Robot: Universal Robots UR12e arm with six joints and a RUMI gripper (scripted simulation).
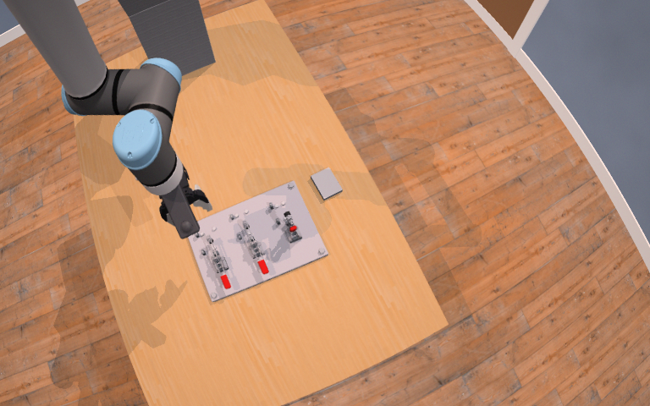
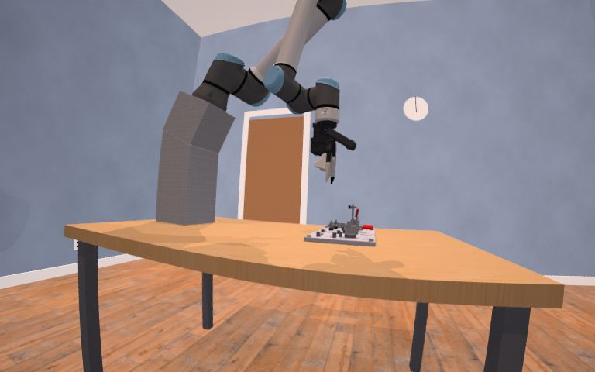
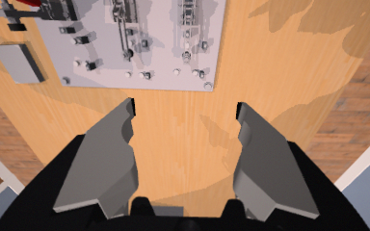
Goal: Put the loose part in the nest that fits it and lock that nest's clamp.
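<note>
Part: flat grey square, on table beside fixture, well apart from claw | Claw: raised, half-apart, gripping nothing

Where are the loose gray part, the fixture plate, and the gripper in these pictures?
Loose gray part (image 1: 326, 183): top view, middle of its flat face.
Fixture plate (image 1: 306, 229): top view, bare area near its right edge.
Gripper (image 3: 184, 110): wrist view, midway between its fingertips.

Gripper: two grey fingers partly apart, nothing between, over wooden table. Fixture plate at 12 o'clock, with clamps. Grey square part at 10 o'clock, beside plate.
</note>
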